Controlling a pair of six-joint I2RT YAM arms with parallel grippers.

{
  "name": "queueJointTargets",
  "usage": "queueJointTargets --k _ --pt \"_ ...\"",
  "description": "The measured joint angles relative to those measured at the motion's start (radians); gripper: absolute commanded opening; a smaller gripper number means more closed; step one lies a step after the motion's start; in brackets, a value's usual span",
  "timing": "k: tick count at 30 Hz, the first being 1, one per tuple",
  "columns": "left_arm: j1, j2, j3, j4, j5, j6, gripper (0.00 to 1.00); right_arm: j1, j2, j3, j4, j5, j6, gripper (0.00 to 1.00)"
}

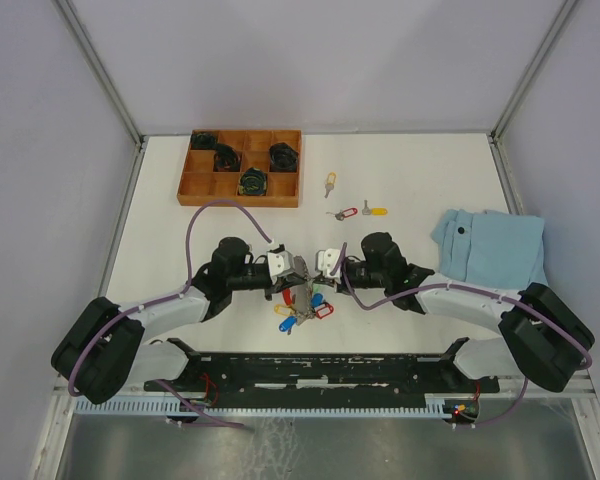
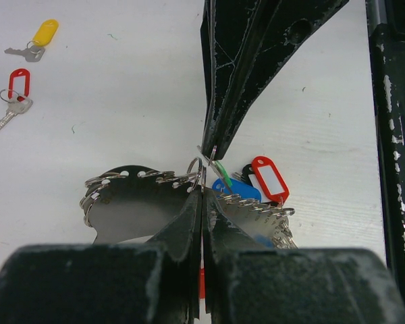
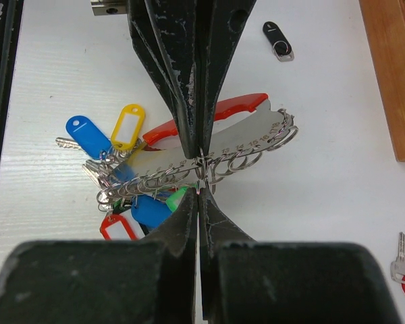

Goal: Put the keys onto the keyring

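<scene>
I'm pinching the keyring (image 3: 246, 135) with the left gripper (image 2: 201, 191) and right gripper (image 3: 199, 194), both fully shut, tip to tip, likely bracing one ring for threading; keys (image 1: 343, 213) are lying apart.

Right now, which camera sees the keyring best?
The right wrist camera. It sees the keyring up close: red strap, metal band with its row of rings, and blue, yellow, red and green tags. The left wrist camera shows the keyring with its band partly hidden and fewer tags. The top camera shows the keyring tiny.
</scene>
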Motion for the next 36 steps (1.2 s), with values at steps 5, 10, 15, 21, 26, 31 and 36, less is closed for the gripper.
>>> queueJointTargets --k 5,10,15,21,26,31,36 --pt "0.0 0.0 0.0 0.0 0.009 0.0 0.03 -0.002 0.006 0.0 0.02 0.0 0.01 0.01" --pt "0.0 0.0 0.0 0.001 0.01 0.0 0.03 -0.002 0.007 0.0 0.031 0.0 0.013 0.01" --pt "0.0 0.0 0.0 0.001 0.01 0.0 0.03 -0.002 0.007 0.0 0.032 0.0 0.014 0.01" --pt "0.0 0.0 0.0 0.001 0.013 0.0 0.03 -0.003 0.008 -0.003 0.038 -0.003 0.013 0.0" --pt "0.001 0.0 0.0 -0.002 0.021 0.0 0.03 -0.003 0.013 -0.004 0.045 -0.011 0.007 0.01" --pt "0.001 0.002 0.0 -0.003 0.04 0.0 0.03 -0.003 0.024 -0.004 0.049 -0.031 -0.013 0.01" --pt "0.006 0.015 0.0 -0.01 0.069 0.002 0.03 -0.004 0.032 -0.004 0.046 -0.055 -0.041 0.01"
